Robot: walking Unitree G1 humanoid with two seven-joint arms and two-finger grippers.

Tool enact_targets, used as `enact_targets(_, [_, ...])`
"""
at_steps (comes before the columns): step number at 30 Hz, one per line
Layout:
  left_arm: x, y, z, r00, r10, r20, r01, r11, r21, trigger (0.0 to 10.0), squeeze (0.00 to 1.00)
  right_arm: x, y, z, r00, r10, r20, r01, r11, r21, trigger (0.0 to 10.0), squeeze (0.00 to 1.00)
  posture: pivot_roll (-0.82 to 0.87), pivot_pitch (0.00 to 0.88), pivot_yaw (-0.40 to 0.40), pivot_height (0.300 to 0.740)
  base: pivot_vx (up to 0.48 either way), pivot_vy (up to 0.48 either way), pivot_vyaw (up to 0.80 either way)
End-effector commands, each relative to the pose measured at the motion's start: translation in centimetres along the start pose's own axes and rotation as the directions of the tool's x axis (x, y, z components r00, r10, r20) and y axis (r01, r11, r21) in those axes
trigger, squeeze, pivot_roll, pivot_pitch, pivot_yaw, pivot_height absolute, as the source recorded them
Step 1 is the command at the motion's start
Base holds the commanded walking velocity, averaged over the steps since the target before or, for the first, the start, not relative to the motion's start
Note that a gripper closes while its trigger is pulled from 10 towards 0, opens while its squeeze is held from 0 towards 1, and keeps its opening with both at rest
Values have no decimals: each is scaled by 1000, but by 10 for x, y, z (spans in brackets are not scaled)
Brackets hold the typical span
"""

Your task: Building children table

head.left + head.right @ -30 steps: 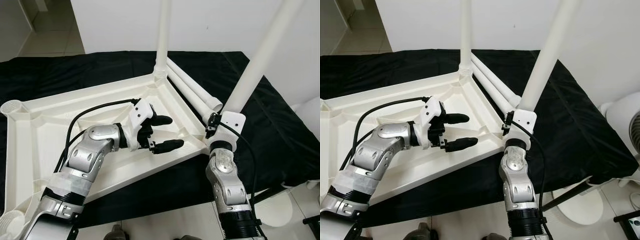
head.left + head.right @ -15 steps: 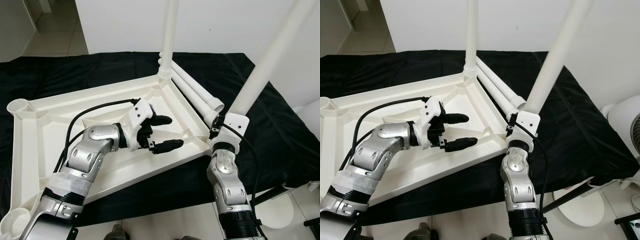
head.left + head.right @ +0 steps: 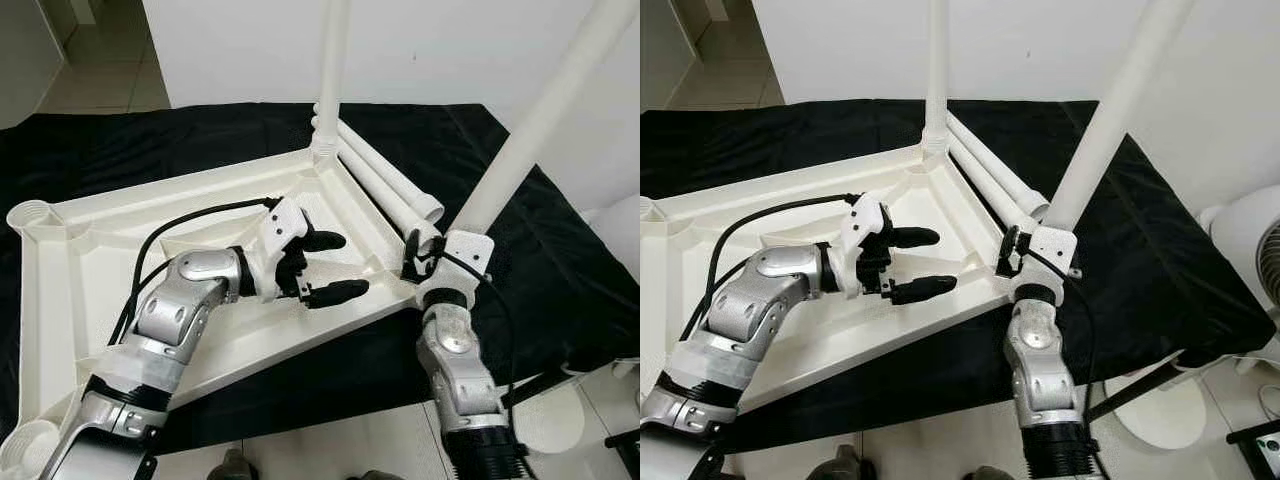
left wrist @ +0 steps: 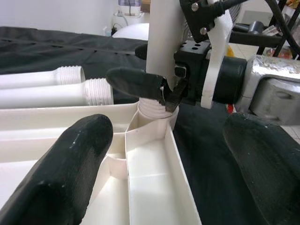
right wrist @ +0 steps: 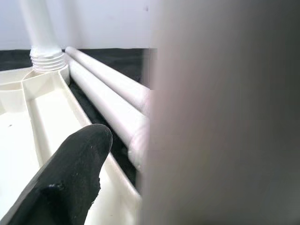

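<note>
Jaws: right gripper (image 4: 161,91) open around table leg (image 3: 540,120), left gripper (image 3: 325,268) wide over tabletop (image 3: 100,240).

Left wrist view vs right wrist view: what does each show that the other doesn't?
Left wrist view: the right gripper open round the leg at its threaded end, which sits in the tabletop's corner socket; also the threaded ends of the two loose legs.

Right wrist view: the far installed leg upright in its corner, and the loose legs lying along the tabletop's edge.

Shared: the white upturned tabletop, the loose legs, the black cloth.
</note>
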State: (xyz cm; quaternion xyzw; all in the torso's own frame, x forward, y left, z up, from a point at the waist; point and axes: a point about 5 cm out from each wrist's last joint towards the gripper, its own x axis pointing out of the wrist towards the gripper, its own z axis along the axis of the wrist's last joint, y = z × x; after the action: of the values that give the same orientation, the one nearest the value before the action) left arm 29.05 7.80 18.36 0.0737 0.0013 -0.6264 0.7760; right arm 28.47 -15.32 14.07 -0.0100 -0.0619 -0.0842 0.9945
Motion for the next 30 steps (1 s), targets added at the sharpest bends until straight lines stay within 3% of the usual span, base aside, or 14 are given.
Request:
enact_targets(1, [4,-4,-2,1000,-12,-16,12,1000,-7,10000,0,-2,-8,0,997,77,10,-77,997,-7,10000,0,12,16,-27,740,0,0,0])
enact_targets(7, [6,-7,-2,1000,-23,-18,22,1000,-13,10000,0,-2,-19,1,989,147,15,-146,988,-39,10000,0,10,18,-23,740,0,0,0])
enact_targets(11, [8,-10,-2,999,-33,-18,32,999,-16,10000,0,-3,-42,-1,950,313,-4,-311,943,-115,10000,0,5,29,-18,740,0,0,0])
enact_targets(16, [8,-10,-2,999,-33,-19,33,999,-17,10000,0,-5,-47,-1,919,395,-14,-394,913,-110,10000,0,5,33,-13,740,0,0,0])
enact_targets(17, [8,-10,-2,999,-34,-21,33,999,-19,10000,0,-6,-48,-1,890,456,-22,-456,886,-84,10000,0,5,34,-12,740,0,0,0])
enact_targets(25, [9,-10,-2,999,-33,-23,33,999,-21,10000,0,2,-53,1,845,535,-23,-535,843,-63,10000,0,5,33,-9,740,0,0,0])
enact_targets(28, [9,-10,-1,999,-35,-23,34,999,-21,10000,0,6,-53,0,831,556,-27,-557,829,-56,9137,0,5,33,-7,740,0,0,0])
enact_targets(29, [9,-10,-1,999,-35,-23,34,999,-21,10000,0,7,-53,0,825,565,-28,-566,823,-52,4627,0,5,33,-7,740,0,0,0])
enact_targets(30, [9,-10,-1,999,-35,-23,34,999,-21,10000,0,10,-53,-2,817,575,-34,-576,816,-45,824,0,3,33,-5,740,0,0,0])
